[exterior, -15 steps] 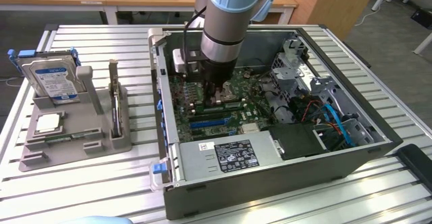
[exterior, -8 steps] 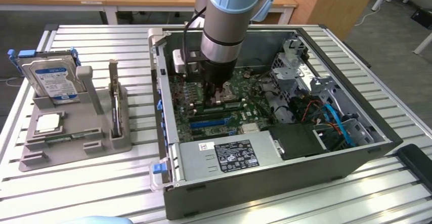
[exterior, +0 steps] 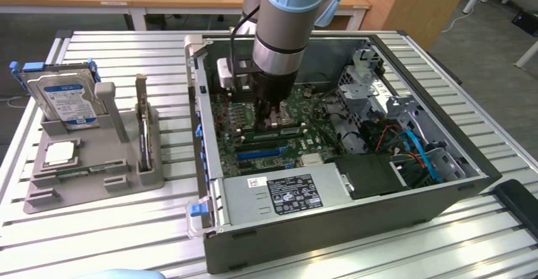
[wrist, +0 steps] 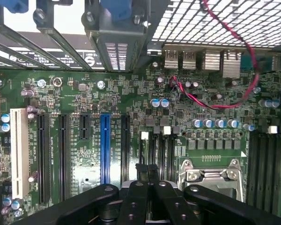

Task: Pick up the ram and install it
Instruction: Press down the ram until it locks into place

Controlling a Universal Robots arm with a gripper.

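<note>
One ram [exterior: 82, 170], a thin green stick, lies flat at the front of the grey fixture [exterior: 126, 165] on the exterior view's left, far from the arm. My gripper [exterior: 271, 120] is down inside the open computer case [exterior: 336, 219], just over the green motherboard [wrist: 131, 101]. Its black fingertips [wrist: 141, 169] are shut together above a group of narrow black slots [wrist: 165, 150] beside the silver CPU socket [wrist: 210, 174]. I cannot make out anything between the fingers.
The fixture also carries a blue-labelled hard drive [exterior: 65, 99], a square silver CPU [exterior: 59, 154] and an upright card [exterior: 147, 137]. Around the gripper are a blue expansion slot [wrist: 105, 147], a red cable [wrist: 234, 101], the case's drive cage [exterior: 370, 77] and the power supply [exterior: 286, 194].
</note>
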